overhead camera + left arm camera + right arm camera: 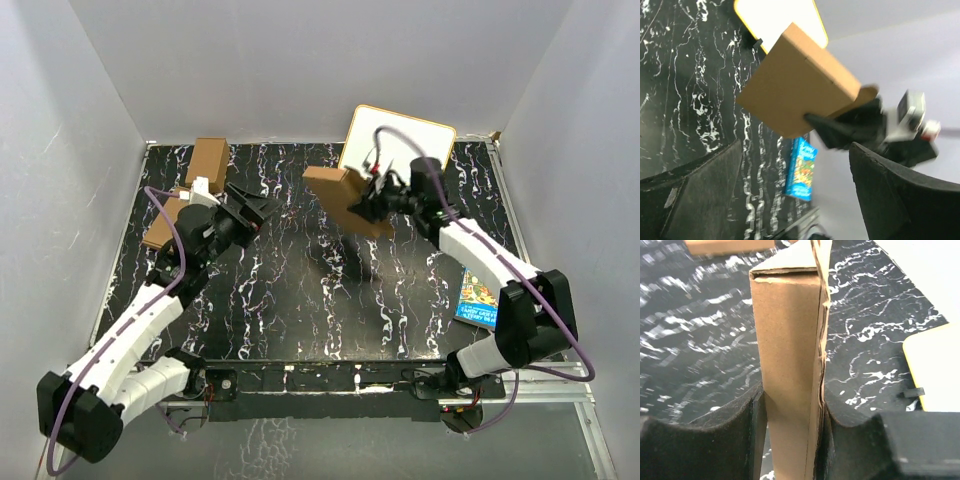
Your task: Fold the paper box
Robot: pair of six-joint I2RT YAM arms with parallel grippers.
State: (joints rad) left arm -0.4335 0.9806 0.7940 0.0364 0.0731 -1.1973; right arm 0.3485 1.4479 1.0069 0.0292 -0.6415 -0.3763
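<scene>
Here the black white-veined table (300, 300) carries a white yellow-rimmed board (405, 135) at its back. Just in front of that board, the plain brown cardboard paper box (340, 198) hangs aloft, clamped by the right hand (362, 205). Farther from the board, the left hand (268, 207) gapes empty.

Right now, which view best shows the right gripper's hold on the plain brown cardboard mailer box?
Right wrist: the plain brown cardboard mailer box stands edge-on, clamped in the right gripper. Top external shows it small, partly behind that gripper; left wrist shows its broad face, the grip blurred.
</scene>
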